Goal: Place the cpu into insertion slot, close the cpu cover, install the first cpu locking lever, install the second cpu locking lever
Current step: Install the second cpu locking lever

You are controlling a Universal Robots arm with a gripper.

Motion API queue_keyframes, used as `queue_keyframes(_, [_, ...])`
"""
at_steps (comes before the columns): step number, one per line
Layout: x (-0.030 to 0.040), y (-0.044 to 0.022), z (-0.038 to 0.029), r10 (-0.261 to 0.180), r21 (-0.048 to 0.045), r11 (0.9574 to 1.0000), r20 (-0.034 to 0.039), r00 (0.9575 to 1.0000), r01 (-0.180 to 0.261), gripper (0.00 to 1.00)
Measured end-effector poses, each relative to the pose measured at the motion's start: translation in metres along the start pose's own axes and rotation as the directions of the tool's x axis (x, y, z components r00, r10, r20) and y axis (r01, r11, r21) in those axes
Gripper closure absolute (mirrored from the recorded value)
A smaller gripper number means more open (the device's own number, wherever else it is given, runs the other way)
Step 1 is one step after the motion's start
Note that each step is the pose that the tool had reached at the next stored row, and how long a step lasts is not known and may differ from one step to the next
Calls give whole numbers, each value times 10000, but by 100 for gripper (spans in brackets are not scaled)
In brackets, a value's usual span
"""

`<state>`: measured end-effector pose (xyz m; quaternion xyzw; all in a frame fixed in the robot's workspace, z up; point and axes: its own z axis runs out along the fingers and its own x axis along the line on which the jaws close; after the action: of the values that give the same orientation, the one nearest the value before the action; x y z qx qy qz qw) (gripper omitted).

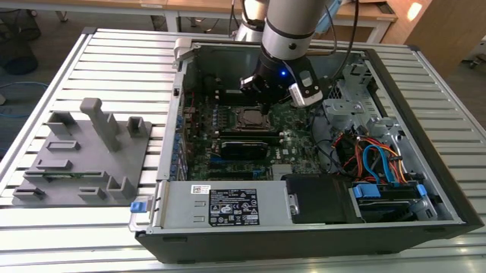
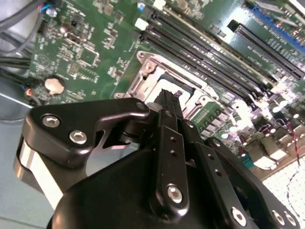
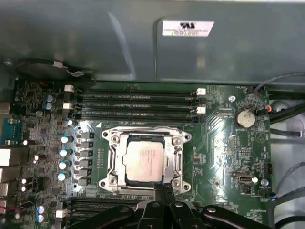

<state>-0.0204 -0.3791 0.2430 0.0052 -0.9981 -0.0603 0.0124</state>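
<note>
We are looking straight down on the insertion slot in the first wrist view, and the cpu is already sitting in it, silver top up, square to the socket. The cpu cover is lying flat over it, its window framing the chip, so the placing and the closing both look done to us.

The relation that matters is this: our gripper is hovering above the socket, and in the first wrist view it shows at the edge on the side away from the row of long memory slots by the case wall, with the chip lying just beyond the tips. In the second wrist view the gripper shows over the opposite side of the metal frame, as the closed tips are still hovering above the socket, clear of the frame. A locking lever would run along a side of the socket, but we are not making one out clearly.

The fingers are pressed together, with no gap between them and nothing held.

In the exterior view the arm is reaching down into the open computer case, which is lying on the slatted worktop.
</note>
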Motion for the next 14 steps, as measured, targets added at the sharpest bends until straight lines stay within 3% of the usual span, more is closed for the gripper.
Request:
queue_keyframes(3, [39, -12, 13, 7, 3, 10000, -69, 10000, -7, 90])
queue_keyframes(10, [83, -161, 2, 6, -15, 10000, -70, 10000, -6, 90])
queue_keyframes(14, [130, -207, 18, 9, -33, 10000, -99, 10000, -9, 90])
